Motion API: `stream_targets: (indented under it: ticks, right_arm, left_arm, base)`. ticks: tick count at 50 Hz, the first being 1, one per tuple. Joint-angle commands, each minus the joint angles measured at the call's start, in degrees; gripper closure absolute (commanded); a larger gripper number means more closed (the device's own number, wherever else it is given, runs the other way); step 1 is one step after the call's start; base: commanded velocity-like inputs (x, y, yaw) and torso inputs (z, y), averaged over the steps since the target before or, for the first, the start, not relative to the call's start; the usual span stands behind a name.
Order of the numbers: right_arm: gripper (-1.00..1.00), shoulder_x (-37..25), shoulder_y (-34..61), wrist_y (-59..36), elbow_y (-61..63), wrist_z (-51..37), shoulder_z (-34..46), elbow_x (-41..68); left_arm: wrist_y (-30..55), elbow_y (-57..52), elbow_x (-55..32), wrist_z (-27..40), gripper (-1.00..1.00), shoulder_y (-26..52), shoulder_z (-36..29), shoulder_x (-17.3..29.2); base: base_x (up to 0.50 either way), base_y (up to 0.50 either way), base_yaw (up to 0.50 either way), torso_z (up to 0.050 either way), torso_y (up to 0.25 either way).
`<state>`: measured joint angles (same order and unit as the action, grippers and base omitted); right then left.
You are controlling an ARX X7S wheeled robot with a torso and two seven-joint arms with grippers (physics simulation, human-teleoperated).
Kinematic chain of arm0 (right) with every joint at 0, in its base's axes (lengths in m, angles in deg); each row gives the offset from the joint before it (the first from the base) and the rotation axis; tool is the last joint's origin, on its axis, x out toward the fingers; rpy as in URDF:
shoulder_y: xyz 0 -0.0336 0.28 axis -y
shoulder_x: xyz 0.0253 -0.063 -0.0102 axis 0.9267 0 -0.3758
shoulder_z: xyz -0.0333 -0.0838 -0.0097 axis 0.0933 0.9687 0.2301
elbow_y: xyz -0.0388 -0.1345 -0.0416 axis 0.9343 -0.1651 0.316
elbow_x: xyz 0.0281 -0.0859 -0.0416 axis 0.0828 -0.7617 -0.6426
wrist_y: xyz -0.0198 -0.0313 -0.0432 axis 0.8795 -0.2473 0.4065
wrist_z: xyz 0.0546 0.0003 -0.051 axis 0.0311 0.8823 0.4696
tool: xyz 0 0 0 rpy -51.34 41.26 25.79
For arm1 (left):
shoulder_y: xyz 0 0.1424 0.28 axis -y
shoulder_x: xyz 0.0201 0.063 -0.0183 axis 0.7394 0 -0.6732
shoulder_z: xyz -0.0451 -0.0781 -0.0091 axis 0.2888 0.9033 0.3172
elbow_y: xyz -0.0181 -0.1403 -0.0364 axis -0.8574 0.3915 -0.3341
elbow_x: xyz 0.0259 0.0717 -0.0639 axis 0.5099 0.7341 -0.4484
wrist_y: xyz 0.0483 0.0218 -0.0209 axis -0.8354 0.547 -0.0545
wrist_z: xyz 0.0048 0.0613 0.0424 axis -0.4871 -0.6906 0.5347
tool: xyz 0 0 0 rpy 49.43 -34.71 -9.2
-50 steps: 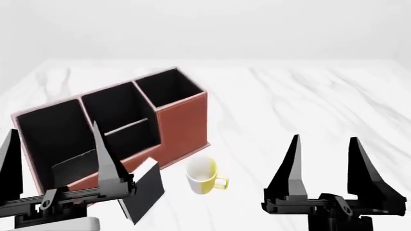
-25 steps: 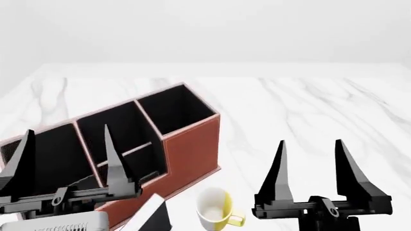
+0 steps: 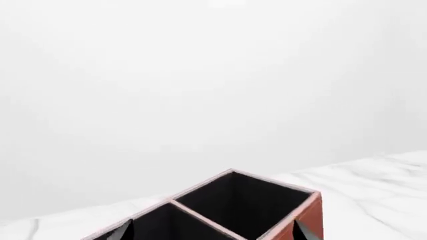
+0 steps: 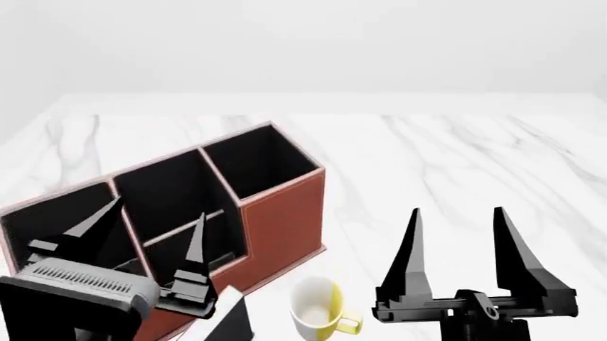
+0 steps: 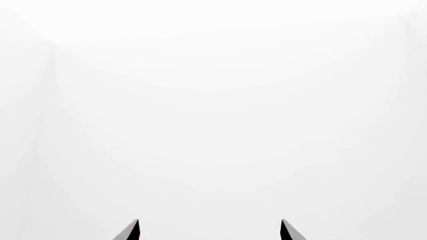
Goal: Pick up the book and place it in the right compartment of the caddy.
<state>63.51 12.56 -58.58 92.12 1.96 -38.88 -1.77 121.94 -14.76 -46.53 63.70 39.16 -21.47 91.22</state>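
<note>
Risk: both arms' fingers (image 4: 147, 234) (image 4: 453, 245) spread empty, thin dark hardcover book (image 4: 230, 323) leaning beside the reddish-brown leather caddy (image 4: 284, 217) may topple if nudged.

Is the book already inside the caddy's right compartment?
No: in the head view the right compartment shows only its black lining, while the book stands on the table in front of the caddy, beside the mug.

You will find no legible text, label, brand, number or sign on any surface in these views; nothing to record under markings for this moment.
</note>
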Motion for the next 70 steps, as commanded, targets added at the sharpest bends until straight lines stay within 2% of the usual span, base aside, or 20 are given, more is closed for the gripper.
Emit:
stream_targets:
  ticks: [1, 8, 9, 10, 11, 15, 26, 27, 32, 33, 45, 70]
  right_arm:
    - [-1.0, 0.5, 0.1, -0.2, 0.2, 0.8, -0.8, -0.8]
    - [-1.0, 0.3, 0.0, -0.2, 0.1, 0.6, -0.4, -0.8]
    - [-1.0, 0.2, 0.0, -0.2, 0.1, 0.5, -0.4, -0.8]
    - [-1.0, 0.2, 0.0, -0.1, 0.0, 0.5, -0.4, -0.8]
    - [-1.0, 0.2, 0.0, -0.1, 0.0, 0.5, -0.3, -0.8]
    - [-1.0, 0.0, 0.1, -0.3, 0.1, 0.3, -0.3, -0.6]
    - [-1.0, -0.3, 0.4, -0.1, -0.7, -0.1, 0.0, -0.4]
    - [-1.0, -0.3, 0.4, -0.1, -0.7, -0.1, 0.1, -0.4]
    - [-1.0, -0.5, 0.4, 0.2, -0.9, -0.2, 0.2, -0.3]
    - [-1.0, -0.5, 0.4, 0.2, -1.0, -0.2, 0.3, -0.3]
    - [-1.0, -1.0, 0.3, 0.4, -1.3, -0.4, 0.8, -0.2]
    - [-1.0, -1.8, 0.3, 0.1, -1.3, -1.2, 1.5, -0.1]
  left_arm:
    - [6.8, -3.1, -29.0, 10.5, -1.0, 3.6, 6.2, 14.4]
    - [8.9, 0.6, -51.0, 18.1, -1.0, 9.0, 7.7, 19.9]
    - [9.0, 0.6, -51.3, 18.4, -1.0, 9.3, 7.6, 20.0]
    - [9.2, 1.4, -55.8, 19.9, -1.0, 11.2, 6.8, 21.2]
    - [9.2, 1.4, -56.2, 20.2, -1.0, 11.5, 6.6, 21.3]
    - [9.7, 4.7, -66.3, 26.0, -1.0, 18.7, 2.1, 22.8]
    - [13.9, 16.9, -78.5, 39.1, -1.0, 29.9, -10.1, 23.9]
    - [13.2, 17.0, -78.1, 37.9, -1.0, 29.6, -9.2, 23.3]
    - [13.7, 18.0, -80.1, 39.8, -1.0, 30.8, -11.3, 23.2]
    - [13.1, 20.4, -84.4, 42.2, -1.0, 31.0, -13.0, 23.3]
    - [13.0, 25.3, -91.7, 45.6, -1.0, 34.5, -17.5, 22.4]
    - [14.1, 28.2, -92.7, 48.5, -1.0, 36.5, -20.7, 23.5]
  base:
    - [0.0, 0.0, 0.0, 0.0, 0.0]
    - [0.0, 0.0, 0.0, 0.0, 0.0]
    - [0.0, 0.0, 0.0, 0.0, 0.0]
    - [0.0, 0.0, 0.0, 0.0, 0.0]
    - [0.0, 0.0, 0.0, 0.0, 0.0]
    - [0.0, 0.0, 0.0, 0.0, 0.0]
    - [0.0, 0.0, 0.0, 0.0, 0.0]
    - [0.0, 0.0, 0.0, 0.0, 0.0]
    - [0.0, 0.0, 0.0, 0.0, 0.0]
    - [0.0, 0.0, 0.0, 0.0, 0.0]
    - [0.0, 0.0, 0.0, 0.0, 0.0]
    - [0.0, 0.0, 0.0, 0.0, 0.0]
